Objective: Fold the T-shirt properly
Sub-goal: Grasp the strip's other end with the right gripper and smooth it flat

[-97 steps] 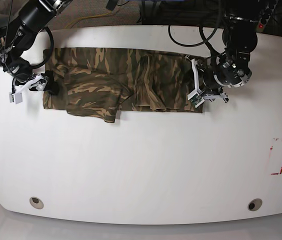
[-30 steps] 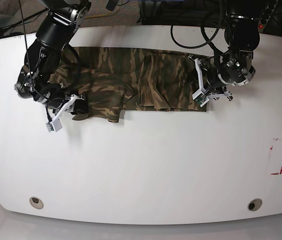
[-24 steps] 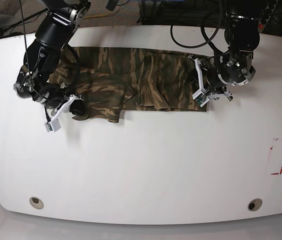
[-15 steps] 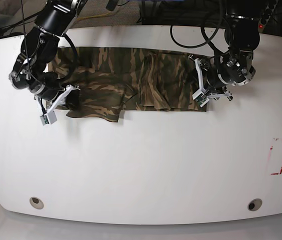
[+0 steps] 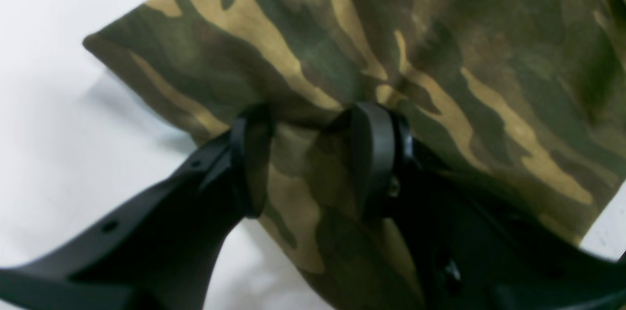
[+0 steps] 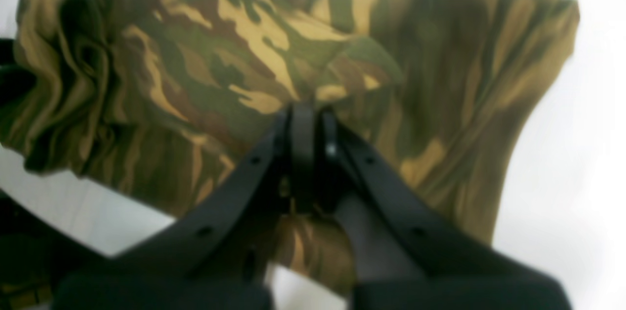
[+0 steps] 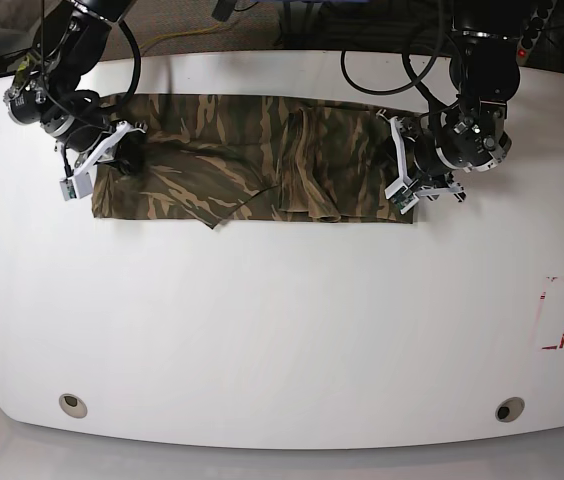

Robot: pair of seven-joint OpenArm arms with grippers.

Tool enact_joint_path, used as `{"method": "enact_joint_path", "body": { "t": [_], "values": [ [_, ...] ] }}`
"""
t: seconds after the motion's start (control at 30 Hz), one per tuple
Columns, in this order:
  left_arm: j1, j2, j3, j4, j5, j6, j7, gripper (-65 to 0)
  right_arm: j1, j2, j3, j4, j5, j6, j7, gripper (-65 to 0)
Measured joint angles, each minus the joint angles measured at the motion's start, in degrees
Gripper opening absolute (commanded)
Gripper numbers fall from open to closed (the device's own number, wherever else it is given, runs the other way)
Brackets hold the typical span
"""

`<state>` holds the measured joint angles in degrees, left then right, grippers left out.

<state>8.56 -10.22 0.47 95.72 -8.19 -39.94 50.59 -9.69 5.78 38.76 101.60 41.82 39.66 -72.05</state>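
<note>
The camouflage T-shirt (image 7: 252,160) lies spread in a long band across the far part of the white table (image 7: 282,330). My right gripper (image 7: 112,160) is at the shirt's left end. In the right wrist view its jaws are pressed together (image 6: 303,124) on the cloth (image 6: 220,65). My left gripper (image 7: 399,190) is at the shirt's right edge. In the left wrist view its fingers (image 5: 247,158) hold a bunched fold of cloth (image 5: 303,153) between them. The collar is not visible.
A red-marked rectangle (image 7: 558,312) sits near the table's right edge. Two round holes (image 7: 73,405) (image 7: 509,409) are near the front edge. Cables and dark equipment (image 7: 382,30) lie behind the table's back edge.
My right gripper has moved up and to the left with the shirt's left end, drawing that end flatter and straighter. The left arm has stayed still at the right edge.
</note>
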Motion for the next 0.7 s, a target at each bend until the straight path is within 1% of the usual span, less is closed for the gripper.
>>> {"method": "enact_joint_path", "body": {
  "t": [0.1,0.13,0.17,0.2,0.27,0.33,0.37,0.43,0.5,0.53,0.57,0.63,0.7],
  "values": [
    [0.00,-0.02,0.00,0.00,0.00,0.00,-0.13,-40.7,-1.66,-0.09,0.04,-0.07,0.00,0.02,0.00,-65.0],
    [0.00,-0.02,0.00,0.00,0.00,0.00,-0.11,-40.7,-2.14,-0.07,0.04,-0.07,0.02,0.02,0.04,-62.6],
    [0.00,-0.02,0.00,0.00,0.00,-0.02,-0.09,-40.7,-2.62,-0.04,0.04,-0.09,0.00,0.02,0.13,-57.7],
    [0.00,-0.02,0.00,0.00,0.00,0.00,-0.11,-40.7,-2.97,-0.07,0.04,-0.13,-0.02,0.02,0.26,-49.9],
    [0.00,-0.02,0.00,0.00,0.00,0.00,-0.11,-40.7,-3.41,-0.02,0.17,-1.40,-1.44,0.28,0.74,-38.8],
    [-0.02,-0.02,0.00,0.00,0.00,0.00,-0.11,-40.7,-3.10,0.24,1.70,-3.69,-3.32,0.33,0.79,-29.0],
    [0.00,-0.02,0.00,0.00,0.00,0.00,-0.13,-40.7,-2.97,0.37,3.04,-4.63,-4.22,0.33,0.92,-24.9],
    [0.00,-0.04,0.00,0.00,0.00,0.00,-0.11,-40.7,-2.84,1.53,7.50,-6.36,-5.66,0.00,0.92,-20.5],
    [0.00,-0.04,0.00,0.00,0.04,0.00,-0.04,-40.7,-3.10,2.71,9.68,-6.45,-5.53,-0.04,-0.02,-16.0],
    [0.00,-0.02,0.00,0.00,0.07,0.00,-0.04,-40.7,-3.23,3.50,10.19,-6.45,-4.96,-0.04,-0.07,-14.1],
    [0.00,-0.04,0.00,0.00,0.02,0.00,-0.09,-40.7,-3.30,4.48,10.36,-6.45,-3.08,-0.07,-0.20,-12.0],
    [0.00,-0.04,0.00,0.00,0.02,0.00,-0.13,-40.7,-3.39,6.58,10.12,-6.54,4.09,0.04,-0.15,-8.2],
    [0.00,-0.02,0.00,-0.02,0.02,0.00,-0.11,-40.7,-3.17,8.17,10.05,-7.34,8.52,0.04,-0.26,-4.6]
  ]
}}
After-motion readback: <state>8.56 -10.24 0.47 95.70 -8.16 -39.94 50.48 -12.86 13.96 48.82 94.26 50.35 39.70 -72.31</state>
